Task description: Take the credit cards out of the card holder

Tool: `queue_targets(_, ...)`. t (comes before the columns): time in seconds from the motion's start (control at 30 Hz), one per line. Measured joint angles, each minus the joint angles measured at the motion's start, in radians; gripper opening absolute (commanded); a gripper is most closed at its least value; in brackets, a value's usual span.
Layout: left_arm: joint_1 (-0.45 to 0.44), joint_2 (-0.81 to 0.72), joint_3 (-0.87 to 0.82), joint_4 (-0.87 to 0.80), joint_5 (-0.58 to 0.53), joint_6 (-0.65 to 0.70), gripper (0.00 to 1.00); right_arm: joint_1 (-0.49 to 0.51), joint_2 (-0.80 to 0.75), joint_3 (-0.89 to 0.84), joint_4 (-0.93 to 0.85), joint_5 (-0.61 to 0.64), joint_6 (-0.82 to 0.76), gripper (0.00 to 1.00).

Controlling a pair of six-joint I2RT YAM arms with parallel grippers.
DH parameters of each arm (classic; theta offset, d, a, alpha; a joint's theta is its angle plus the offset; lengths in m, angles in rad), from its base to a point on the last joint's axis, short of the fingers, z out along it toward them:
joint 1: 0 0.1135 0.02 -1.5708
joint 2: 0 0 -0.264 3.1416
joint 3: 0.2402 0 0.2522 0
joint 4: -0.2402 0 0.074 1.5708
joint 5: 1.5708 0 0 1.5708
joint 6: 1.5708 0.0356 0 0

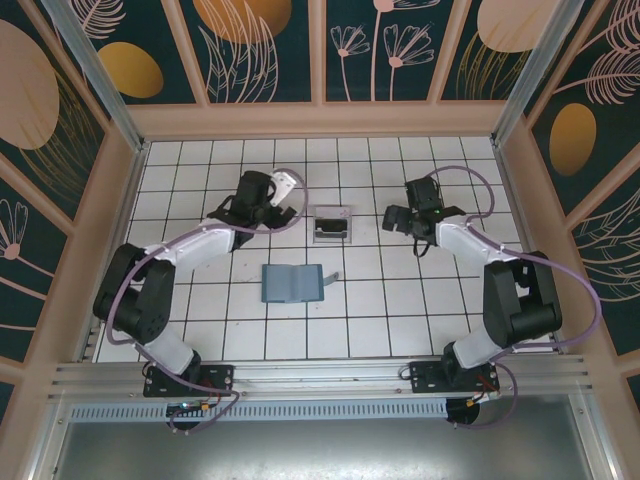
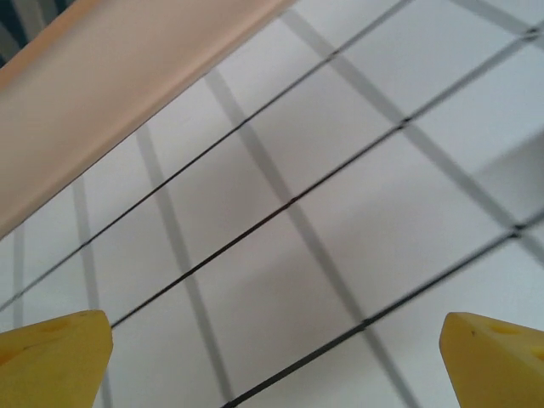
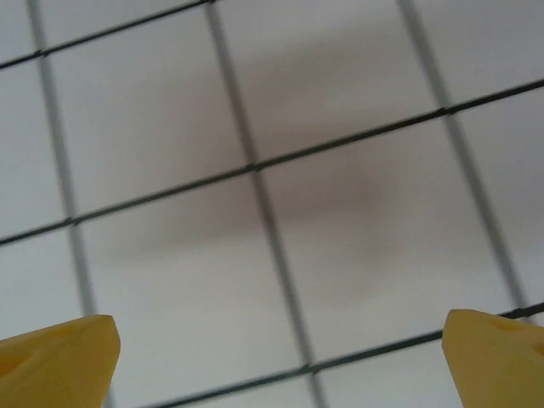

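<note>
1. Two arms reach over the white tiled table [image 1: 400, 320], one on each side of a small clear box [image 1: 331, 224].
2. Left gripper [image 1: 282, 203] hovers just left of the box. Its yellow fingertips [image 2: 55, 361] are spread wide apart, with nothing between them but bare tiles.
3. Right gripper [image 1: 396, 220] hovers just right of the box. Its yellow fingertips [image 3: 59, 361] are just as wide apart and hold nothing.
4. Card holder [image 1: 290, 283] lies open and flat on the tiles, nearer the arm bases than the box and apart from both grippers.
5. Flat grey and pale shapes lie inside the box; I cannot tell whether they are the credit cards.
</note>
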Motion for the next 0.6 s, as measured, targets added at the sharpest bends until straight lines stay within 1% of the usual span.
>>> queue_targets(0.07,0.049,-0.027,-0.074,0.06,-0.051,-0.051,0.98,-0.033,0.0,-0.042,0.072,0.054,-0.034,0.97)
queue_targets(0.17,0.13,-0.077,-0.186,0.148,-0.093,-0.121,0.98,-0.07,0.0,-0.124,0.203,0.096,-0.087,0.97)
queue_targets(0.27,0.217,-0.134,-0.302,0.257,-0.105,-0.18,0.99,-0.097,-0.002,-0.248,0.391,0.113,-0.158,0.98)
queue_targets(0.33,0.266,-0.163,-0.384,0.358,-0.108,-0.211,0.98,-0.101,-0.008,-0.348,0.543,0.123,-0.211,0.98)
queue_targets(0.47,0.336,-0.173,-0.518,0.554,-0.058,-0.275,0.98,-0.113,-0.035,-0.506,0.812,0.103,-0.284,0.99)
queue_targets(0.53,0.367,-0.164,-0.564,0.647,-0.016,-0.307,0.99,-0.134,-0.054,-0.557,0.937,0.067,-0.302,0.99)
queue_targets(0.6,0.379,-0.141,-0.589,0.739,0.016,-0.323,0.99,-0.158,-0.064,-0.591,1.054,0.024,-0.304,0.99)
